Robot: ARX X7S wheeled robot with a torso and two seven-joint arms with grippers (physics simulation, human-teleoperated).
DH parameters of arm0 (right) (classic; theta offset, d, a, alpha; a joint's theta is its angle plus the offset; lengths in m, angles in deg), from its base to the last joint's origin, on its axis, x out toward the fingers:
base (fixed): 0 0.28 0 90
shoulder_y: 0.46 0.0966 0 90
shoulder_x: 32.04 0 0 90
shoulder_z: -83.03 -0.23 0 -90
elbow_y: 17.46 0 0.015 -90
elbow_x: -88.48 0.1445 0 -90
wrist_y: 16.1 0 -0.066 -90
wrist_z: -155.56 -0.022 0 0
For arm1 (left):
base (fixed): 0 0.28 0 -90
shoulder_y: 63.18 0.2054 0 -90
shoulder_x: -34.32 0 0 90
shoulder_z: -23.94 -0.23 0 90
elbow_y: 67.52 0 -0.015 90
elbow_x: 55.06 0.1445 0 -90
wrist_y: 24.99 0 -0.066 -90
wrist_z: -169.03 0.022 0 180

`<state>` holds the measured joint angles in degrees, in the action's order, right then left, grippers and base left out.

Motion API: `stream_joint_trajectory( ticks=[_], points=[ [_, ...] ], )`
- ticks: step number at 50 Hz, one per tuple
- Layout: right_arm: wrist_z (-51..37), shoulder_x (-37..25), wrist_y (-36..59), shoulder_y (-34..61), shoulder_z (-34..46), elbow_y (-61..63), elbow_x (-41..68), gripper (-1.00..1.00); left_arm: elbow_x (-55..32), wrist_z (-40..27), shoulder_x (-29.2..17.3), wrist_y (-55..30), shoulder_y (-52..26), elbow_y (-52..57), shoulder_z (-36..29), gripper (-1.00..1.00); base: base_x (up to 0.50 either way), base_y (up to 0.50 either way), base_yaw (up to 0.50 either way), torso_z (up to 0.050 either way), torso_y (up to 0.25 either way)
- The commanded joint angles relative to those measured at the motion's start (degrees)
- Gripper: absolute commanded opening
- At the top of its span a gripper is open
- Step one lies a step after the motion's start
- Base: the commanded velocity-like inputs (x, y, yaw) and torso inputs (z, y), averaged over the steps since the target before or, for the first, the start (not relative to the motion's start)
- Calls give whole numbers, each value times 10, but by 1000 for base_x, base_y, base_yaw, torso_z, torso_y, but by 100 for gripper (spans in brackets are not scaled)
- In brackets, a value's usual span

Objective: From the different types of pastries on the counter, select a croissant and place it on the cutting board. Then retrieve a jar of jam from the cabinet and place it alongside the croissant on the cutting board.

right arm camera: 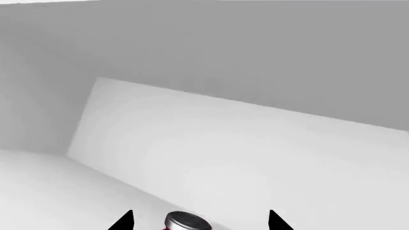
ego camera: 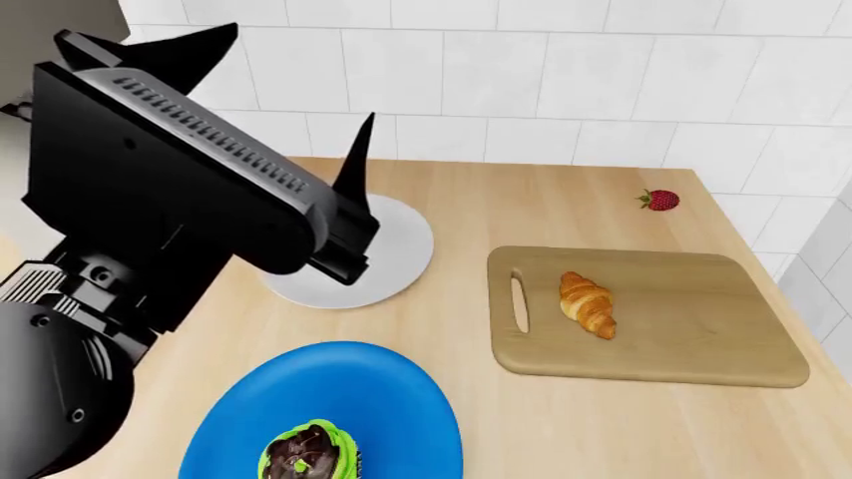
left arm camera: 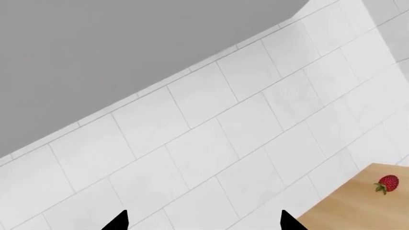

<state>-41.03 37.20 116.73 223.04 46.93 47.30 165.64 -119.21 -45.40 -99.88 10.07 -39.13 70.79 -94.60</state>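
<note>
We have the croissant (ego camera: 588,304) lying on the cutting board (ego camera: 665,339), near its slot handle, so the jar of jam (right arm camera: 186,222) is what concerns us now. It stands on the pale cabinet shelf (right arm camera: 76,191), and in the right wrist view its grey metal lid sits between the two finger tips of our right gripper (right arm camera: 199,221), which are spread wide apart and not touching it. Only the lid and a sliver of red below it show, so we cannot tell how far the fingers reach down its sides. We judge the jar rigid, smooth and probably slippery, heavier than the pastry and breakable if dropped. We would close on the body below the lid, at its widest part, squarely from both sides, not on the lid rim. Our left gripper (left arm camera: 203,221) hangs with its fingers also apart and nothing between them, facing the tiled wall (left arm camera: 243,143), with a strawberry (left arm camera: 387,183) on the worktop (left arm camera: 357,211) off beyond one finger.
</note>
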Motion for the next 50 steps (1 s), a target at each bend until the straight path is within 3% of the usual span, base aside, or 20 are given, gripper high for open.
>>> stream_joint_trajectory(
  ticks=[1,16,27,41,50],
  points=[
    [35,38,40,13,-46,-85,-20,100,-3,-1,-3,2,-2,0,1,100,0,0,0,0,0],
    [94,96,128,11,-147,-164,-119,100,-6,-3,-6,3,-5,-1,0,100,0,0,0,0,0],
    [147,123,142,14,-171,-220,-161,100,-5,-3,-7,4,-6,-3,-2,100,0,0,0,0,0],
    [286,205,178,15,-372,-317,-493,100,-9,-5,-8,4,-11,-4,-3,100,0,0,0,0,0],
    [291,207,160,15,-347,-351,-440,100,-6,-2,-11,9,-8,-4,-3,100,0,0,0,0,0]
  ],
)
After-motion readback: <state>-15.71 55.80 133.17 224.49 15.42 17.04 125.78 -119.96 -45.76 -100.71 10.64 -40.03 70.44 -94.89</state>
